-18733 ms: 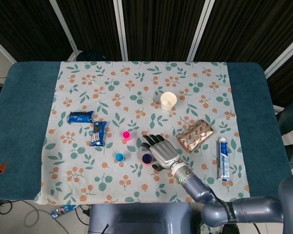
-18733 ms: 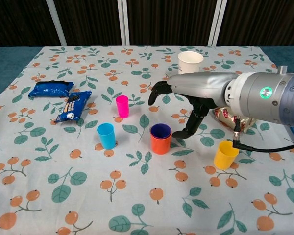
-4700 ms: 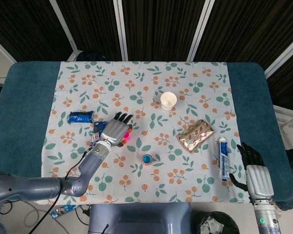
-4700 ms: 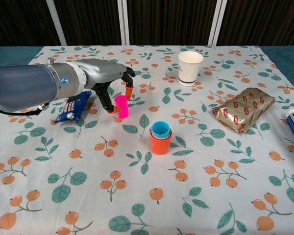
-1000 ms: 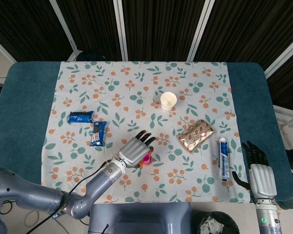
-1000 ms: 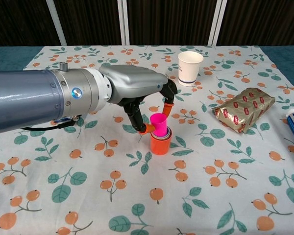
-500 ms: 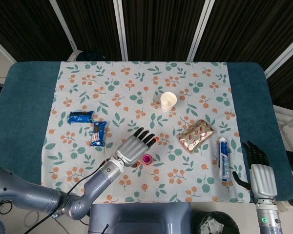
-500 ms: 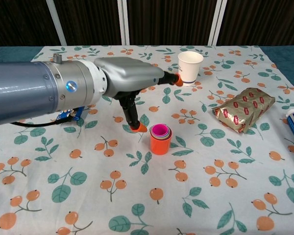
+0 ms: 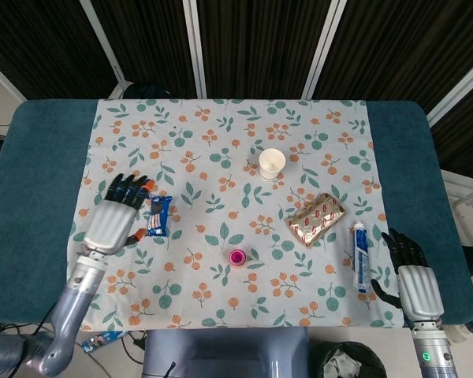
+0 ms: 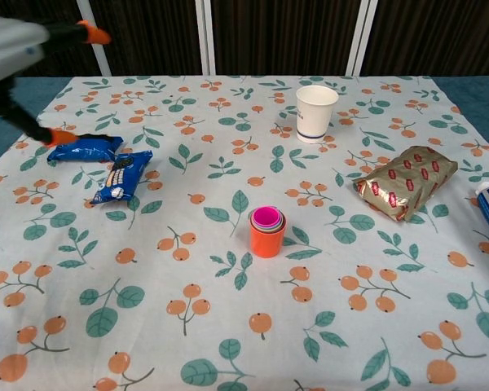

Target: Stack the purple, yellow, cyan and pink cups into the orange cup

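The orange cup stands near the middle of the floral cloth, with the pink cup nested in its mouth; from above only the pink inside shows in the cup stack. Rims of other cups ring the pink one, their colours hard to tell. My left hand hovers far left over the cloth's edge, fingers spread, holding nothing; the chest view catches that left hand blurred at the top left corner. My right hand hovers at the lower right beyond the cloth, fingers apart and empty.
Two blue snack packets lie left of the stack, close to my left hand. A white paper cup stands at the back. A gold foil packet and a toothpaste tube lie to the right.
My left hand has let go of the pink cup, which now sits in the stack, and has swung far to the left. The right hand has moved from near the cups to the lower right.
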Available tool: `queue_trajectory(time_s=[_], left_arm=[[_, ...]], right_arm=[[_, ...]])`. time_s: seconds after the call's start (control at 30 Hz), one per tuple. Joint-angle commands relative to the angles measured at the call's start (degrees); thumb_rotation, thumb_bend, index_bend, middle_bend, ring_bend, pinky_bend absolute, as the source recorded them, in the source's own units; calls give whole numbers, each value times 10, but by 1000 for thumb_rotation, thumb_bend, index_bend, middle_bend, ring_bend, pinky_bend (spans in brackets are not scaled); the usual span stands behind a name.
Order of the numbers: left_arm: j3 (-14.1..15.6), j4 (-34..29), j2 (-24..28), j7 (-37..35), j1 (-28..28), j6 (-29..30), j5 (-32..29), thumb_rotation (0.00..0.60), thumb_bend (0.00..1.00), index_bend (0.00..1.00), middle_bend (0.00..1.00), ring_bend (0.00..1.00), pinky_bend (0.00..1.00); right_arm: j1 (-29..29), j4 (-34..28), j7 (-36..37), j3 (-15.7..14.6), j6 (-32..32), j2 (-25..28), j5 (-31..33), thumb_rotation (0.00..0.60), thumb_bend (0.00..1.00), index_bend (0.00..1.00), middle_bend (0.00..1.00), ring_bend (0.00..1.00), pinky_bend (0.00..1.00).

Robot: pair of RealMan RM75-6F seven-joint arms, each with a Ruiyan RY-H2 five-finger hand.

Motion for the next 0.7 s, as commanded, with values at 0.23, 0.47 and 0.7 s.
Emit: queue_trajectory(time_s=[0.23, 0.47, 0.7], left_arm=[[66, 161, 30, -240, 200, 101, 62, 600, 164, 102, 27, 0, 0], [40, 175, 38, -280, 234, 104, 66, 600, 162, 102, 30, 0, 0], [12, 159, 60, -301, 258, 97, 76, 600, 162, 102, 32, 0, 0]], right_arm=[[29, 34, 51, -27, -33, 30, -59, 600, 356, 24, 0, 0, 92], [23, 30, 51, -25, -14, 31, -60, 600, 357, 21, 0, 0, 92], [4, 17, 17, -11, 20, 18, -38, 600, 356, 21, 0, 0, 92]])
